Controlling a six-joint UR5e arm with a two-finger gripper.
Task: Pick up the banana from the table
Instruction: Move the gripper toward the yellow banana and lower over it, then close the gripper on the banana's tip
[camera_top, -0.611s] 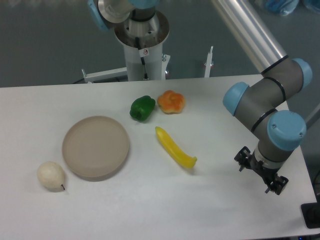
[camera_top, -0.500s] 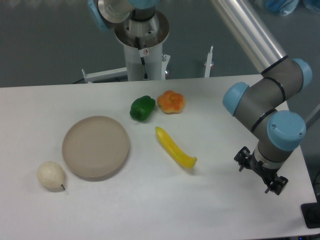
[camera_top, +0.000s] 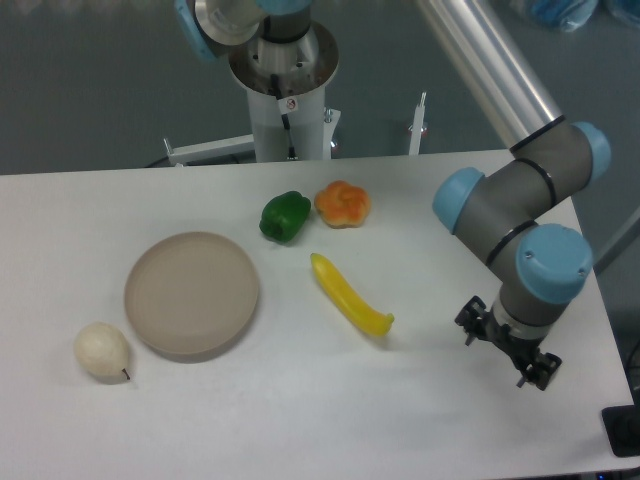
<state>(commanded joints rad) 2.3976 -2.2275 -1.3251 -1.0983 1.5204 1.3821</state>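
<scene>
The yellow banana (camera_top: 350, 295) lies flat on the white table (camera_top: 300, 410), running diagonally from upper left to lower right, just right of the plate. My gripper (camera_top: 502, 352) hangs at the end of the arm near the table's right edge, well to the right of the banana and apart from it. It points down toward the table and holds nothing. Its fingers are small and dark, and they are wide open.
A round beige plate (camera_top: 192, 293) sits left of the banana. A green pepper (camera_top: 285, 216) and an orange lobed fruit (camera_top: 343, 203) lie behind the banana. A pale pear-like fruit (camera_top: 102, 351) lies at the front left. The robot base (camera_top: 285, 80) stands behind the table.
The arm and gripper have shifted a little to the left, toward the banana. The objects on the table have not moved.
</scene>
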